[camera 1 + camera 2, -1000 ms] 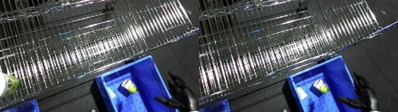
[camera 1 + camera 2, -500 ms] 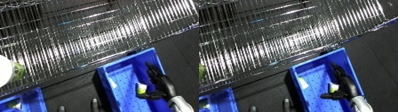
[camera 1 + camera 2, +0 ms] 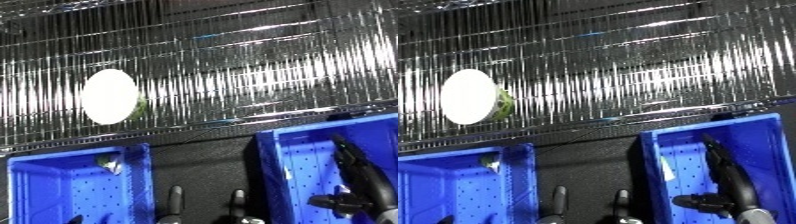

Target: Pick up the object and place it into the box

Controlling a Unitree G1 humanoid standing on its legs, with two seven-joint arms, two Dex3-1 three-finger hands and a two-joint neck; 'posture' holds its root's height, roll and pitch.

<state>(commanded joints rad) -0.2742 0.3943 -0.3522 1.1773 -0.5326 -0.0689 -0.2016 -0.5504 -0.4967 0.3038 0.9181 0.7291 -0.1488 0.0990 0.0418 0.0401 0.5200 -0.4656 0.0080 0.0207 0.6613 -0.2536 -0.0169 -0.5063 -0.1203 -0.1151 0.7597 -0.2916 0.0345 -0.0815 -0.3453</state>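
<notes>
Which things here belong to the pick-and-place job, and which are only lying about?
Belong to the job:
- small item in the right blue bin
- right blue bin
- right hand, reaching into that bin

Just there:
- wire shelf, with the white round object on it
- left blue bin, with a small item inside

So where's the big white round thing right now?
The white round object sits on the wire rack, on the left of both eye views, above the left blue bin and apart from it.
</notes>
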